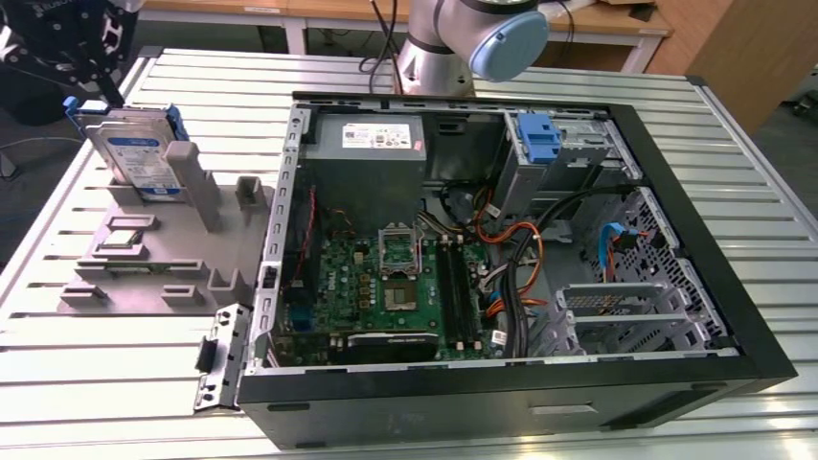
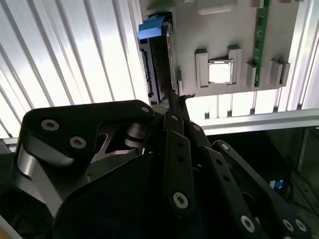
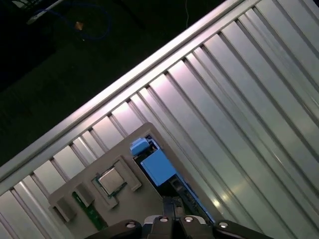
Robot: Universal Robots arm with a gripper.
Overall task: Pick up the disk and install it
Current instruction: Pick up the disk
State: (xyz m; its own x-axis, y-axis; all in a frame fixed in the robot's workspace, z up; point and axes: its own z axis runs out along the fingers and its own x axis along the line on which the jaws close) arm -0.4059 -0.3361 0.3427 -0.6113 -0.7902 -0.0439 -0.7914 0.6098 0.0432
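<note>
— Blue-framed disk (image 1: 134, 153): where is it?
— Upright in the grey holder (image 1: 192, 259), just beyond the fingertips (image 2: 172, 105).
— And the gripper (image 3: 171, 205)?
— Fingers pressed together with nothing between them. The tips are near the disk's edge; whether they touch it, I can't tell.

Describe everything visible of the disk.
The disk is a flat silver drive with a white-and-blue label, framed by a blue plastic carrier. It stands on edge, leaning slightly, slotted into a grey holder on the slatted table. That puts it at the exterior view's left, outside the computer case. In both wrist views it appears edge-on, with blue carrier tabs. The gripper hovers close above it; contact cannot be judged.
</note>
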